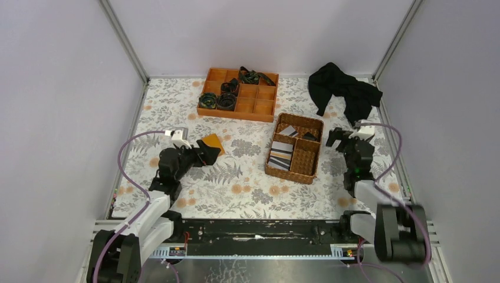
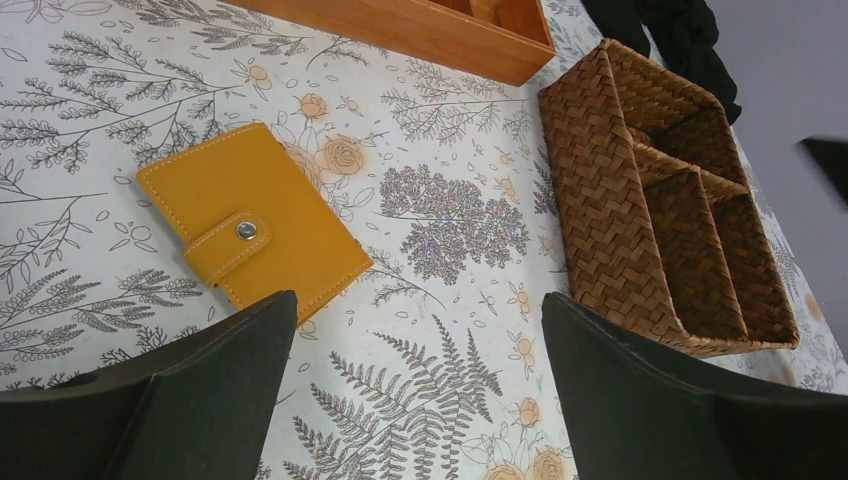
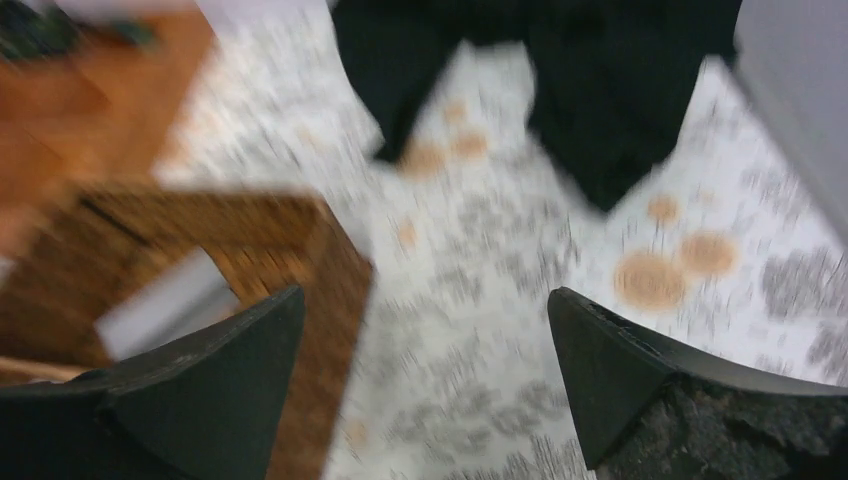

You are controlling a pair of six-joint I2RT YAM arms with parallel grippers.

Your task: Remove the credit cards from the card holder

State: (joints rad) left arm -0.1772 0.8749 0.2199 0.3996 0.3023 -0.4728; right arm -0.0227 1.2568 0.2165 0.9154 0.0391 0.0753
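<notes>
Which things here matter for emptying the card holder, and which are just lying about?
For the job:
- card holder, snapped shut
- left claw, open, close to it

Lying about:
- wicker basket
- orange compartment tray
- black cloth

The table (image 1: 236, 188) in front of me has a fern-and-flower print. Flat on it, on my left, lies the orange card holder (image 2: 252, 232), closed, its strap snapped. At the far middle sits an orange compartment tray (image 1: 236, 114). Nearer, right of centre, is a brown wicker basket (image 1: 283, 176). A black cloth (image 1: 345, 88) lies crumpled in the far right corner.
</notes>
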